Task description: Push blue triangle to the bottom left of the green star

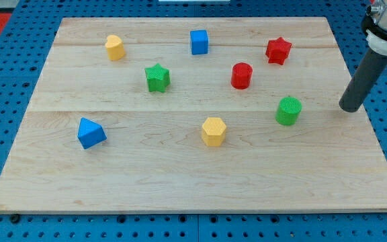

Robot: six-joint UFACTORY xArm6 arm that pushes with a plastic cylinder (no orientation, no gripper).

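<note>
Eight blocks are scattered well apart over the table (pixel 180 168), so that each can be pushed alone without another being caught. The blue triangle (pixel 91 132) is found near the view's left edge, in the lower half of the table. The green star (pixel 157 77) is placed above it and to its right, so the triangle is already on the star's bottom-left side, though not close to it (a short push up and to the right is judged to be what remains).

The end effector is a plain dark rod; nothing on it can be spread, pressed together or made to pinch. Its tip (pixel 349 108) is set down at the view's right, just inside the table's edge, to the right of the green cylinder (pixel 288 110) and apart from it. No block is touched by it.

The triangle is thus far to the left of the tip and slightly lower, nearly the whole table's width away. Between them the green cylinder and the yellow hexagon (pixel 213 131) are met, and a path below them is judged safer.
</note>
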